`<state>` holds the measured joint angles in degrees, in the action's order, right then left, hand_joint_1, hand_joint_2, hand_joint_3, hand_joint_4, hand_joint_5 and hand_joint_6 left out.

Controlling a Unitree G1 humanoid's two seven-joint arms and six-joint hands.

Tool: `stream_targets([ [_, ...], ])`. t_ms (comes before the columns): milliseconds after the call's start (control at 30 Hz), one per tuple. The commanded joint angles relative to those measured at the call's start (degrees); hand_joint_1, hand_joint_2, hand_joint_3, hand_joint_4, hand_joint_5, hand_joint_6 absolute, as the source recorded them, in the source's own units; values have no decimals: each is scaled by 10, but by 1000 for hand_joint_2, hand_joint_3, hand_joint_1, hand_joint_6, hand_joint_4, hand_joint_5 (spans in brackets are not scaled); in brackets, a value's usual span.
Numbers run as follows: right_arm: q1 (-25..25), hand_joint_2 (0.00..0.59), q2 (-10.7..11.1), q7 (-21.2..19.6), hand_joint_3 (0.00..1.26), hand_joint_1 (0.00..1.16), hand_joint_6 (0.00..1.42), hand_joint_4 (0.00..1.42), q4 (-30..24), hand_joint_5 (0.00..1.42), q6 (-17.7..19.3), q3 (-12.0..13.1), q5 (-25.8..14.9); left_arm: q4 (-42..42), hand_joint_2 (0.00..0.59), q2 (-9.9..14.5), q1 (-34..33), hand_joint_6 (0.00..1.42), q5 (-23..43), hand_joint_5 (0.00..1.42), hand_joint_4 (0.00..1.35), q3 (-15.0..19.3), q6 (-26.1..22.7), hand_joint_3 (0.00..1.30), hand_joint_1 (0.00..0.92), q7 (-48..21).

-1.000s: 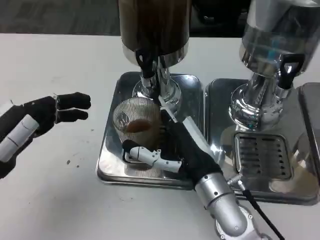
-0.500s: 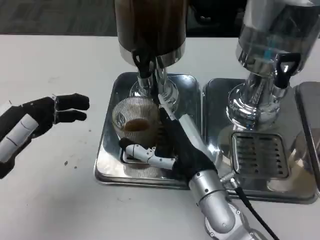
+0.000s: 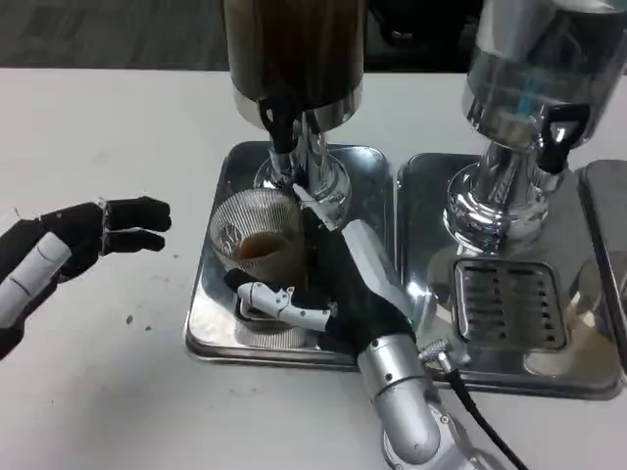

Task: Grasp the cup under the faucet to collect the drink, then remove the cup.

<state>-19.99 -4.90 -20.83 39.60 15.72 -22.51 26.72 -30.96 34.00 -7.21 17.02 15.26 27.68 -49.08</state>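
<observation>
On the white counter (image 3: 118, 392), the right robot hand (image 3: 323, 284) holds the cup (image 3: 260, 240) on the tray's (image 3: 211, 323) left side; the left robot hand (image 3: 69, 250) stays wide open.

A drinks station set up as a lab test bench: two steel-based dispensers (image 3: 294, 59) (image 3: 529, 88) stand on metal drip trays (image 3: 211, 313) on a plain white surface (image 3: 98, 127), just beyond the right hand (image 3: 333, 294).

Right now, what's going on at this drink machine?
The robot's right hand grips a ribbed glass cup on the left metal drip tray, below the black faucet of the dark drink dispenser. The cup holds some brown drink. The left hand hovers over the white table, holding nothing.
</observation>
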Motion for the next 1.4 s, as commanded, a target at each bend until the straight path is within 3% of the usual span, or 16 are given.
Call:
stream_targets([
  [33,12,187,-22,-34,254,698,733,354,8,515,17,-15,15,-5,104,14,5,205,-12,307,288,1,-4,354,0,5],
  [100,14,196,-24,-53,318,718,844,422,9,602,23,-17,18,-6,103,15,5,208,-12,307,289,0,-4,355,0,5],
  [267,21,195,-27,-104,398,737,971,514,13,706,41,-22,29,-11,101,16,6,219,-13,319,289,-1,-2,359,0,6],
  [967,49,209,-21,-224,637,815,1295,797,21,995,111,-22,34,-15,97,13,5,223,-19,323,303,-7,-1,348,0,1],
  [1067,59,212,-15,-250,665,822,1319,815,8,1032,132,-19,39,-15,97,12,1,223,-21,323,303,-10,1,348,0,0],
  [1100,62,172,-12,-258,689,852,1355,831,3,1065,137,-18,40,-17,97,12,-2,223,-21,323,303,-11,1,348,0,0],
  [1200,74,155,-7,-274,722,932,1405,847,-12,1080,144,-14,45,-21,97,12,-8,223,-22,323,303,-14,1,348,0,-2],
  [1400,108,133,5,-279,757,996,1412,872,-62,1090,148,-9,55,-19,97,9,-12,223,-25,323,303,-21,7,345,0,-6],
])
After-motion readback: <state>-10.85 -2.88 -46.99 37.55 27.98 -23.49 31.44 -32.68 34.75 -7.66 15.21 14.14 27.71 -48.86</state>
